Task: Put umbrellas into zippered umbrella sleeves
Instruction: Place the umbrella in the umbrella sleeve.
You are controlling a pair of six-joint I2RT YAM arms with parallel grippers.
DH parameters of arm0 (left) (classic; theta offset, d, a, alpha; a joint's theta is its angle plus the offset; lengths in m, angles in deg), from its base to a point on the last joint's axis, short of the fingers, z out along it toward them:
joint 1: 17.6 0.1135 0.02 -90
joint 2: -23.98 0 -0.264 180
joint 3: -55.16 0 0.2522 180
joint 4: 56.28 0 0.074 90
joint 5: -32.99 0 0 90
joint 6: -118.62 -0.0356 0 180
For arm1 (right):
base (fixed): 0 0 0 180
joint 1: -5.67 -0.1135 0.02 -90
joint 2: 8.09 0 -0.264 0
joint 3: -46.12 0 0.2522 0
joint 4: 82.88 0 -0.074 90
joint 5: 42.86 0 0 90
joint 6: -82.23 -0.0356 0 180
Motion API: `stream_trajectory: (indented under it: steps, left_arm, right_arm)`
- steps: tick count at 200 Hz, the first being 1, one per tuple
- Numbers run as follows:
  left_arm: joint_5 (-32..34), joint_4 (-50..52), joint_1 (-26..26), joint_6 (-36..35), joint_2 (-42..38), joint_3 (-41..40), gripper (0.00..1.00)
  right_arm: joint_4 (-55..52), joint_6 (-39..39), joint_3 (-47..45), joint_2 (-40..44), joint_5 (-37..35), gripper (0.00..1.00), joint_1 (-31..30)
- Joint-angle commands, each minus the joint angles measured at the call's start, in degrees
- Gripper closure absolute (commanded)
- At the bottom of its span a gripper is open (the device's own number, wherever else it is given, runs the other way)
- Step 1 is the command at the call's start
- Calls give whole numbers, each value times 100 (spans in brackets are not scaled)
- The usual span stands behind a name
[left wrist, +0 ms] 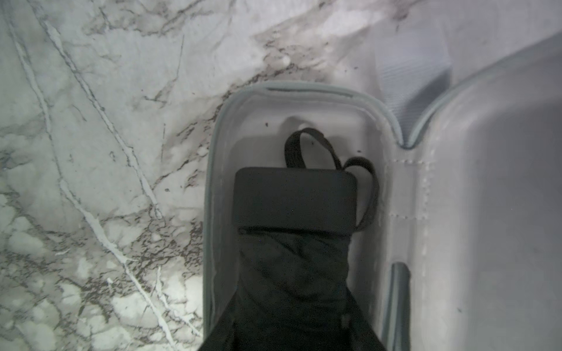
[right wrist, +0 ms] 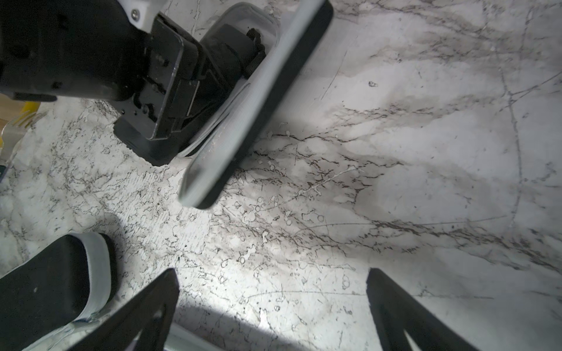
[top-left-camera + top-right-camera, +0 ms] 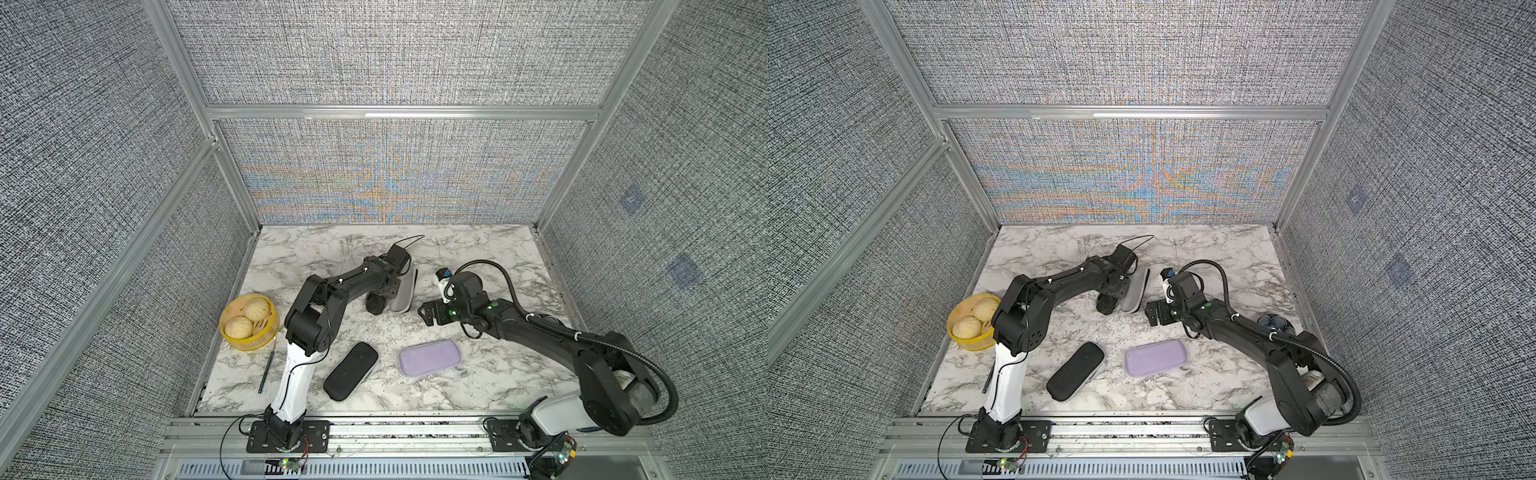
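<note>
We have the left pincer (image 3: 380, 299) partly closed on the black umbrella (image 1: 293, 243), and we do best to lower it flat into the open sleeve (image 1: 213, 188), tucking its strap (image 1: 293, 155) clear of the zip edge before letting go. The umbrella sits between the jaws, inside the sleeve at mid-table. In both top views the raised lid (image 3: 404, 291) stands at that pincer's 3 o'clock, and the right pincer (image 2: 270, 273) hangs wide open and empty beyond it.

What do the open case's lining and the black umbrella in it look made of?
Case lining: smooth matte light grey, moulded shape with stitched hinge strip, probably fabric-covered foam shell. Umbrella: thin black fabric, creased and twisted; its handle looks like matte hard plastic.
</note>
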Motion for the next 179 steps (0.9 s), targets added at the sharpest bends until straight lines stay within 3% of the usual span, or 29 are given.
stream_trajectory:
  steps: [1, 28, 77, 107, 179]
  left_arm:
    - [-74, -292, 3, 105, -35, -295, 68]
    - [-162, -467, 8, 153, -94, -339, 63]
    - [-311, -775, -10, -48, -440, -476, 64]
    - [-544, -654, -1, -261, -155, -153, 64]
    - [-9, -364, -2, -153, 218, 58, 65]
  right_arm:
    - [143, -56, 102, -127, 137, 1, 6]
    - [130, -56, 202, -225, 142, 1, 15]
    - [77, -47, 240, -280, 135, 1, 86]
    - [81, -47, 198, -244, 158, 1, 102]
    - [92, -20, 142, -188, 175, 1, 102]
